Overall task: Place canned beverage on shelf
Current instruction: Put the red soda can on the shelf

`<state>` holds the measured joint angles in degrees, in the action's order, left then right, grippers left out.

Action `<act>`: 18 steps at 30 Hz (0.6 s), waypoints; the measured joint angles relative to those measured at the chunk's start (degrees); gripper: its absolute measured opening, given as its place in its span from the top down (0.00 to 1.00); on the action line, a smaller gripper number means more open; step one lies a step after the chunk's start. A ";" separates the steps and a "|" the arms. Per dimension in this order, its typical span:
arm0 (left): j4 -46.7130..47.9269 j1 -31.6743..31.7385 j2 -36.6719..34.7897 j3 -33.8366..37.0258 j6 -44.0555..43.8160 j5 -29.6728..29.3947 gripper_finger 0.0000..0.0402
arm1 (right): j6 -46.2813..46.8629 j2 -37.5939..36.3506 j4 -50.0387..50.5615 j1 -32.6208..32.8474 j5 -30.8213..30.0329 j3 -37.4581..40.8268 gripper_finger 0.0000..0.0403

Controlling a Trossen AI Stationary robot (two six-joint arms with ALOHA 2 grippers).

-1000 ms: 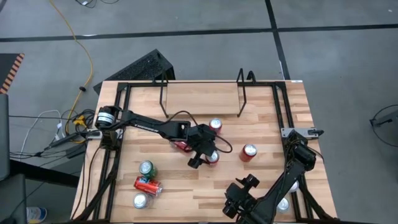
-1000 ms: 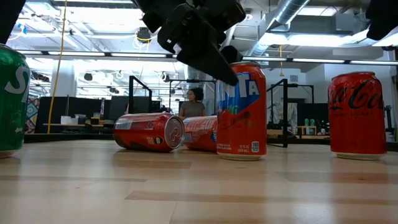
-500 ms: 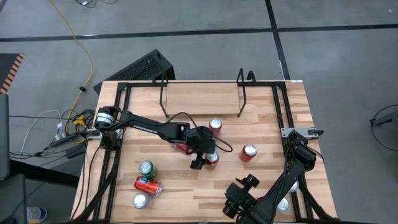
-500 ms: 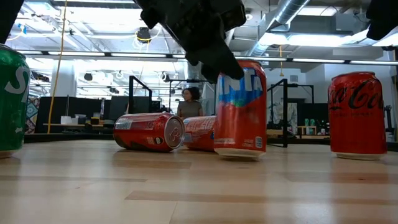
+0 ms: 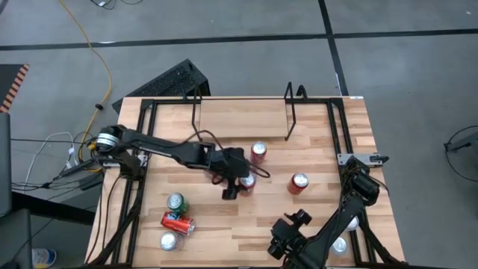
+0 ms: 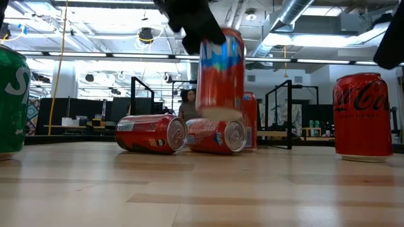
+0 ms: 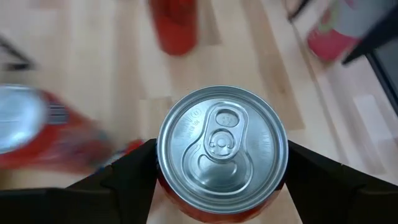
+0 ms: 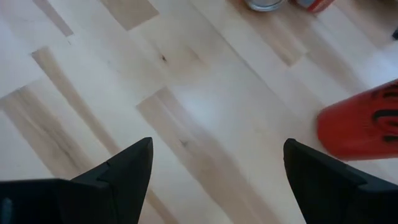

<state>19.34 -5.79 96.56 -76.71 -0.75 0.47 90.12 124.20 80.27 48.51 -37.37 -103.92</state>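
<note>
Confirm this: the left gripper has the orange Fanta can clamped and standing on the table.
Not quite. The left gripper does clamp the orange Fanta can, but the low view shows it lifted clear of the table, not standing on it.

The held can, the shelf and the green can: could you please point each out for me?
held can [image 7: 222,146], left wrist view, on its silver lid.
shelf [image 5: 290,112], high view, on its right end loop.
green can [image 5: 176,201], high view, on its top.

The left gripper [image 7: 222,168] clamps an upright red can [image 7: 222,149].
</note>
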 joint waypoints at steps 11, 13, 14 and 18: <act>3.80 10.78 -13.08 0.00 2.81 -13.09 0.29 | -0.61 0.00 -2.74 -0.89 -0.21 0.38 0.17; 4.68 14.77 -13.84 -0.02 3.22 -13.27 0.29 | -0.64 0.00 -3.04 -1.11 -0.21 0.38 0.17; 4.99 16.76 -13.97 -0.01 3.52 -13.34 0.29 | -0.61 0.00 -3.14 -1.10 -0.21 0.38 0.17; 5.85 25.17 -13.99 0.00 4.76 -11.72 0.29 | -0.62 0.00 -3.16 -1.38 -0.26 0.38 0.17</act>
<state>25.19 19.39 82.56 -76.71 4.01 -11.26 89.50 124.20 77.11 47.13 -37.63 -103.55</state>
